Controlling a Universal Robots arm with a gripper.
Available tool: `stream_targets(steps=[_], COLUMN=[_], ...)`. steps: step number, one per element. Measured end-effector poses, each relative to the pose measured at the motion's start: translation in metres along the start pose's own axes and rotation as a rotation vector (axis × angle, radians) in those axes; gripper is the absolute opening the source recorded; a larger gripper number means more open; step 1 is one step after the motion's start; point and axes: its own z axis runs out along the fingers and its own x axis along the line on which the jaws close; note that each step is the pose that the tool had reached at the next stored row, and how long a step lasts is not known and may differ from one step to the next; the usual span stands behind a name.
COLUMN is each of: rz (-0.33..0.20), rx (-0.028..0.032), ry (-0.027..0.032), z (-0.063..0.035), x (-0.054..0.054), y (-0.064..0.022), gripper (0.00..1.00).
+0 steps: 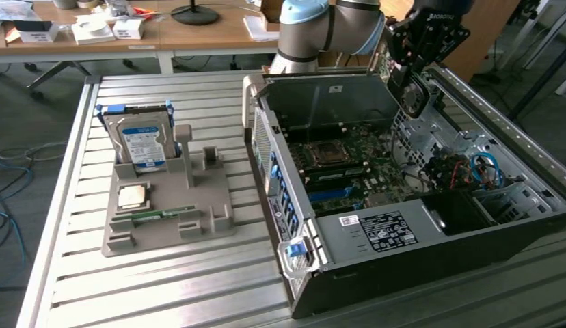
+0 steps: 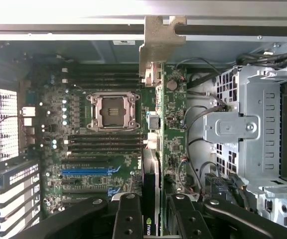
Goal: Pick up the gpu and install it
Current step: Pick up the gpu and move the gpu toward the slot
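Arm [image 1: 324,27]: bent over the open case [image 1: 329,96], wrist turned downward.
Hand [image 2: 156,211]: clamped on the gpu [image 2: 151,189].
Gpu: held edge-on above the motherboard [image 2: 83,149], bracket farthest from the hand.

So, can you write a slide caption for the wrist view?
The jaws grip the gpu edge-on over the motherboard inside the open computer case.
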Motion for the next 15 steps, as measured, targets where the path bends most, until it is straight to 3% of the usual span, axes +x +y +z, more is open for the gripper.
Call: stream_targets(steps=[15], rz=[0.0], rx=[-0.0008], ry=[0.0001], z=[0.0097], x=[0.0002], y=[-0.0005], gripper=[0.27])
